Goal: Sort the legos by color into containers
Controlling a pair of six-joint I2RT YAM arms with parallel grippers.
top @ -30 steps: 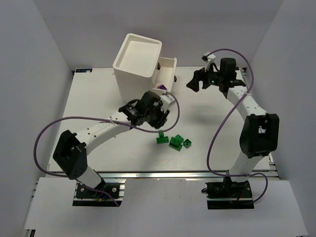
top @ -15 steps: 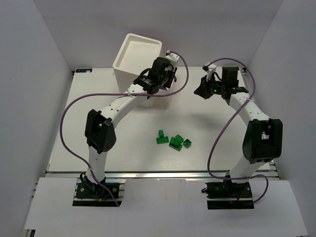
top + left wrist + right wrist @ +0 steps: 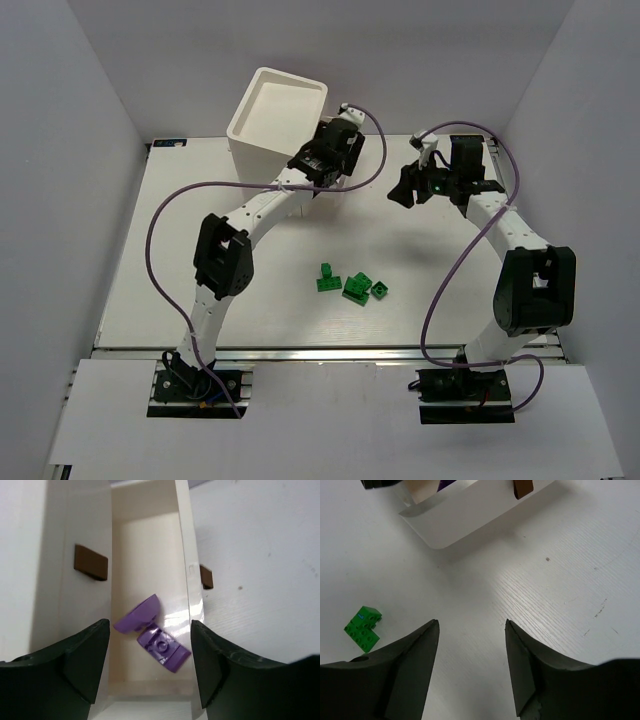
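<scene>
Two purple legos lie in a pulled-out white drawer of the cabinet. My left gripper is open and empty just above that drawer; in the top view it covers the drawer. Three green legos lie together on the table's middle. My right gripper is open and empty to the right of the cabinet, above bare table. One green lego shows at the left of the right wrist view.
Dark brown knobs sit on the drawer fronts. The open drawer's corner and knob lie ahead of my right gripper. Purple cables loop over both arms. Grey walls close in the table on three sides.
My left arm has swung from the table's middle up to the open drawer and now hangs over it. My right gripper has moved slightly and dropped lower.
</scene>
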